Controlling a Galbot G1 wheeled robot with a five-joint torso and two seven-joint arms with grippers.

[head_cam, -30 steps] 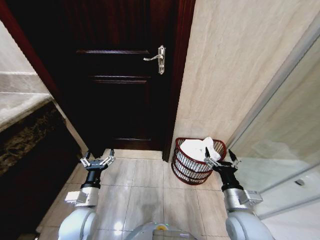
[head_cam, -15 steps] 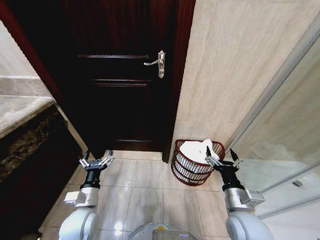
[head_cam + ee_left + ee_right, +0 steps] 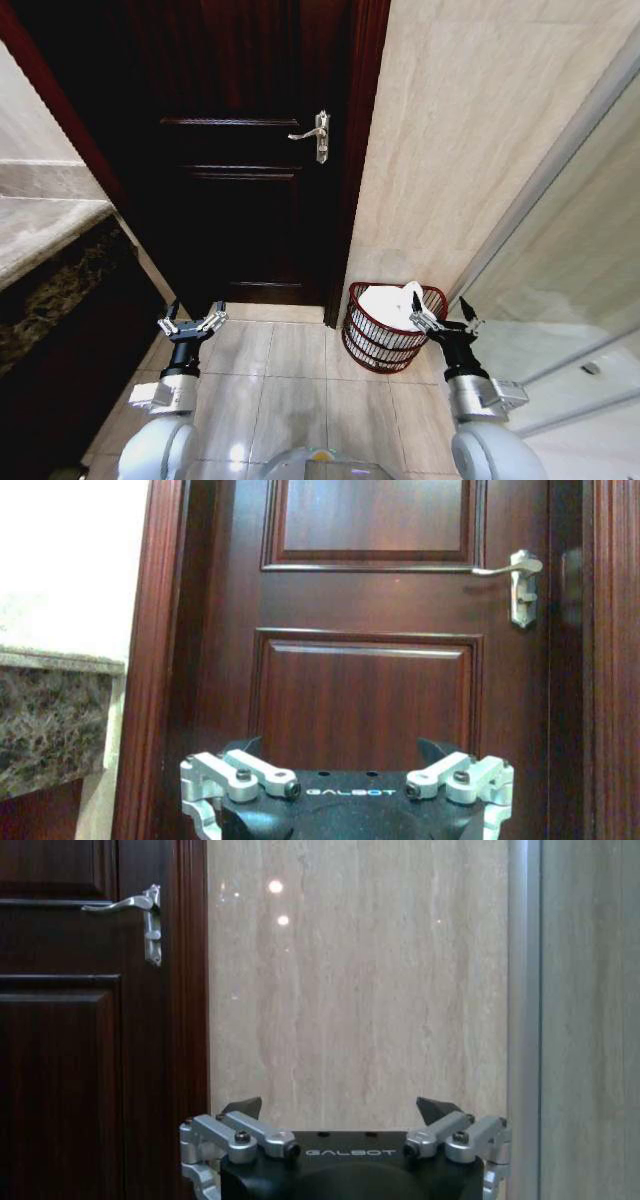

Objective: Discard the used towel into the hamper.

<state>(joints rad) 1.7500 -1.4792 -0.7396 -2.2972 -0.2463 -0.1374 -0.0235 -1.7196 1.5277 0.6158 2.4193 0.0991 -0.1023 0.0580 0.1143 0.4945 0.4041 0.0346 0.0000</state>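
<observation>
The hamper, a reddish-brown wire basket, stands on the floor against the tiled wall just right of the door. A white towel lies inside it, heaped up to the rim. My right gripper is held open and empty in front of the hamper's right edge; in the right wrist view the right gripper faces the bare wall. My left gripper is open and empty over the floor tiles to the left. In the left wrist view the left gripper faces the door.
A dark wooden door with a silver handle is shut straight ahead. A stone counter runs along the left. A glass shower panel closes off the right. Beige floor tiles lie between my arms.
The whole head view has shifted a little: the door handle and the hamper sit slightly lower in the picture, so the camera moved. Both arms keep the same open pose.
</observation>
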